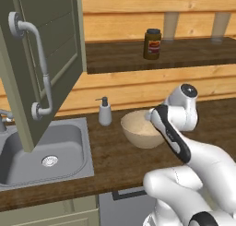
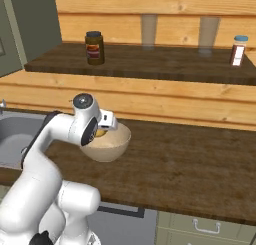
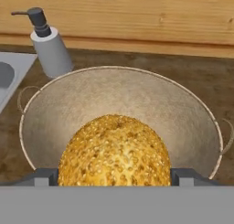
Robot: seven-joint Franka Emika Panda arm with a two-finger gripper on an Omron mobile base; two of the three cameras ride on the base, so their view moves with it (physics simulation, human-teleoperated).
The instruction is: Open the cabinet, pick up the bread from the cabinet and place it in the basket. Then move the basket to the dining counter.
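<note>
So the gripper (image 3: 114, 175) is sitting spread wide around the small golden-orange seeded bun (image 3: 114, 152), which is hanging right over the wide beige-tan basket (image 3: 192, 109) mid-worktop, looks like it's being dropped in.

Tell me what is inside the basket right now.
The bread sits over the pale inside of the basket, between the open gripper tips. The basket floor beneath the bread is covered.
</note>
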